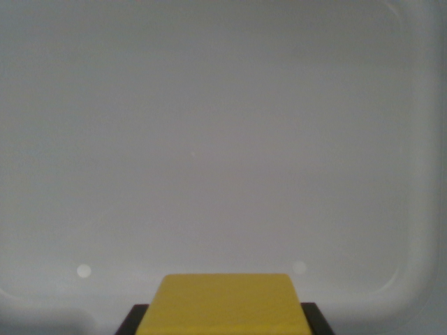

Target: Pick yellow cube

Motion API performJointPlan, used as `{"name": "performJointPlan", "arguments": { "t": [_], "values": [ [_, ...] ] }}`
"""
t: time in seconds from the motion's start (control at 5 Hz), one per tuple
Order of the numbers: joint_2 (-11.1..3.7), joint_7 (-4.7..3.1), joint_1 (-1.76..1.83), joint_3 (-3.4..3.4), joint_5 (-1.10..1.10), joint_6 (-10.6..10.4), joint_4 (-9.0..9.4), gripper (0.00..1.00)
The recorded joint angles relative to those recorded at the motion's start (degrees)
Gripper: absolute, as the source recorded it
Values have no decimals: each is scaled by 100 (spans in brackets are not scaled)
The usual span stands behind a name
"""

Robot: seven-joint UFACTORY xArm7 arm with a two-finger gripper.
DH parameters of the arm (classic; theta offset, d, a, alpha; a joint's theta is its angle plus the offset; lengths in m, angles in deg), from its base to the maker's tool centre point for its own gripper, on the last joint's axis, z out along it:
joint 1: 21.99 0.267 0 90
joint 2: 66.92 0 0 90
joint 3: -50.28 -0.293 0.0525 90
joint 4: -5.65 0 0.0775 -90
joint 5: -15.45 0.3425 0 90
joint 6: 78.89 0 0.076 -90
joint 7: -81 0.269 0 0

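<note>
Surface: I see a pale grey tray [209, 139], rounded rim at the wrist view's right.
Gripper [225, 322]: dark fingers [133, 322] flank yellow cube [225, 303]; I cannot tell grip.

- A pale grey tray [419, 139] with rounded corners is seen filling almost the whole wrist view
- Its raised rim is made out along the right side and the lower edge
- Two small light spots [84, 271] are noted on its floor near the bottom

Pale grey tray [209, 139]; rounded raised rim.
</note>
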Motion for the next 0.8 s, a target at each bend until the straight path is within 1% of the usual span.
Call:
{"name": "performJointPlan", "arguments": {
  "t": [0.2,0.4,0.6,0.8],
  "values": [
    [0,0,0,0,0,0,0,100],
    [32,4,1,0,-4,92,-60,100],
    [32,4,1,0,-4,92,-60,100],
    [53,7,1,0,-7,153,-100,100]
  ]
}}
